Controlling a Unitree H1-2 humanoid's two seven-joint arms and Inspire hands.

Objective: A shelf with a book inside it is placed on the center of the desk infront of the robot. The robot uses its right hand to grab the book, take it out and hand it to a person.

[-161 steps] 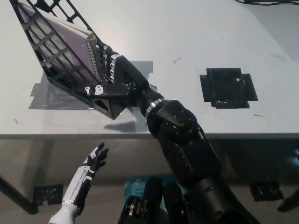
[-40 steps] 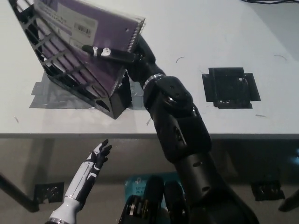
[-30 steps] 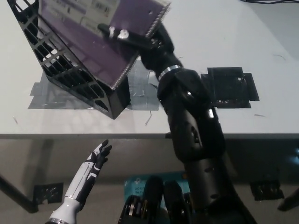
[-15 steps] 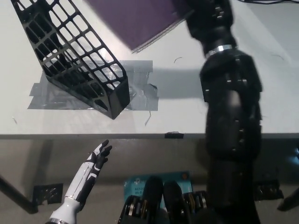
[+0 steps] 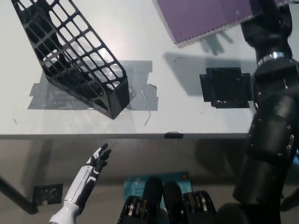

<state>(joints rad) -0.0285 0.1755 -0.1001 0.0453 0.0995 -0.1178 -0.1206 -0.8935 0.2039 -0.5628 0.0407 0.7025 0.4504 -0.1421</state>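
I am holding the purple spiral-bound book (image 5: pixel 205 18) up in the air at the top of the picture, a bit right of the middle. My black right hand (image 5: pixel 267 16) is at the top right corner, closed on the book's right side, though most of my grip is hidden behind my own wrist and the picture's edge. The book is out of the black plastic grid shelf (image 5: pixel 70 56), which sits empty and tilted at the upper left on strips of grey tape (image 5: pixel 140 95) stuck to the white desk (image 5: pixel 187 116). The book is well apart from the shelf now. It makes a dark shadow on the desk, beside the black square patch (image 5: pixel 226 87) at the middle right. My white left hand (image 5: pixel 91 170) rests low at the lower left, below the desk edge, with its fingers spread and nothing in it. I think my job now is to give the book to a person, but I see no person in the picture. To do this well, I should keep my squeeze firm so the thin book does not slip or flop. I should keep it flat and high so it does not bump the desk. I should move it slowly to where a person can reach, and only let go when they have it.
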